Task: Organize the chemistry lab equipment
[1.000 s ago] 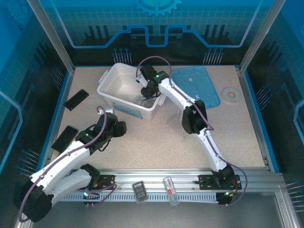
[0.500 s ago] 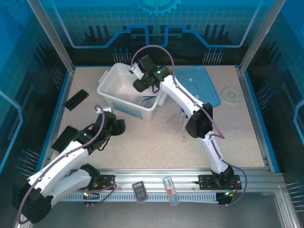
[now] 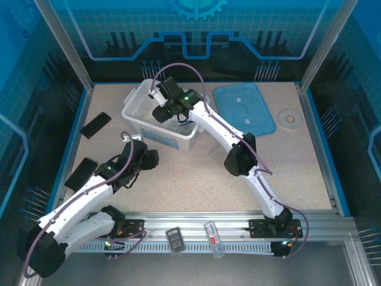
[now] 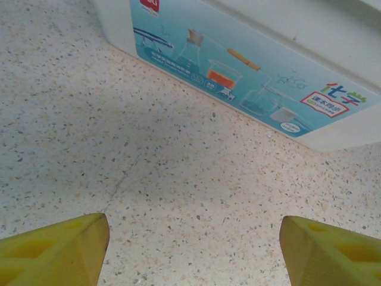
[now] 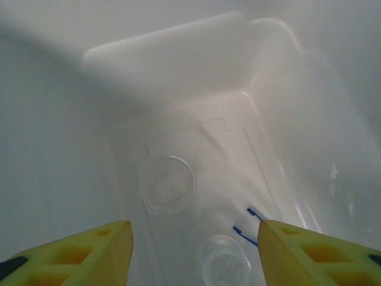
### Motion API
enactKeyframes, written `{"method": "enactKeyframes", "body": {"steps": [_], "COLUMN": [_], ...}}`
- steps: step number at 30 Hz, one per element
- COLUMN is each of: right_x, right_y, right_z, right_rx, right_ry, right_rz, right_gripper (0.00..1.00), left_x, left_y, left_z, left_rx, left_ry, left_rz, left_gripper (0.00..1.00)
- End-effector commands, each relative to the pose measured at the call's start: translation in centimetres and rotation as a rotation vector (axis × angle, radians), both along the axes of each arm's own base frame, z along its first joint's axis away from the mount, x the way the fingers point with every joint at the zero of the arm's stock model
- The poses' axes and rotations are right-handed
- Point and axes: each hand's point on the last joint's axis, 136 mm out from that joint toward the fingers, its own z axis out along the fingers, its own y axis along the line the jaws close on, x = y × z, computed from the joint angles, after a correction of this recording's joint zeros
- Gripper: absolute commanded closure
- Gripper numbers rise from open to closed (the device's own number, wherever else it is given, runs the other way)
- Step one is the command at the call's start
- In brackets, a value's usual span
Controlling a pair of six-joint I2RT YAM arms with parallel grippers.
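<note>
Nearly packed: small items in the bin, lid off

On the bench [image 3: 196,173] the bin [image 3: 156,134] stands open, toward the back. Its lid [image 3: 244,107] lies flat on the bench just right of the bin and apart from it, so closing the bin is a step not yet done.

The right hand [image 5: 194,238] hangs over the bin's opening and looks down into it, its fingers moderately apart with nothing between them. The left hand [image 4: 193,238] sits low over the bench just in front of the bin's labelled wall, fingers wide and empty.

Left of the bin lies the strip [image 3: 95,125]. Right of the bin, beyond the lid, lies the ring [image 3: 290,118]. Neither looks like part of the job.

Inside the bin, the dish [image 5: 166,183] sits flat on the floor. A second clear round piece [image 5: 225,262] lies near it; whether it is the dish's cover I cannot tell. The tweezers [image 5: 244,235] are also in the bin, their blue tips showing just beside that piece.

As I judge it, dish and tweezers are stowed. Whether the tubes and rack are in the bin I cannot tell. Left to do, at the least: fit the lid on the bin.
</note>
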Motion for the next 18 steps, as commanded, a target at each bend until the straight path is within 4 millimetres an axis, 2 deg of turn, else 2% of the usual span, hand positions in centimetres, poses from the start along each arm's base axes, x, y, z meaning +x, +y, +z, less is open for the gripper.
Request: {"method": "enactKeyframes", "body": {"steps": [1,7,12,18], "right_x": [-0.5,-1.7,-3.6,-5.4], "right_y": [1.9,3.3,4.2,4.0], "right_z": [-0.3,-1.6,-2.6,-3.1], "right_rx": [0.066,0.087,0.095,0.067], "right_ry": [0.031,0.083,0.138,0.159], "right_rz": [0.018,0.061,0.127,0.174], "right_gripper": [0.41,0.41,0.41,0.42], "left_x": [0.6,1.0,1.3,1.9], "left_y": [-1.3,-2.5,-3.8,-5.2], "left_z": [-0.9,-2.0,-2.6,-2.9], "left_rx": [-0.068,-0.087,-0.081,-0.068], "left_ry": [0.001,0.018,0.025,0.032], "left_rz": [-0.021,-0.044,-0.074,-0.107], "left_gripper": [0.24,0.24,0.24,0.24]}}
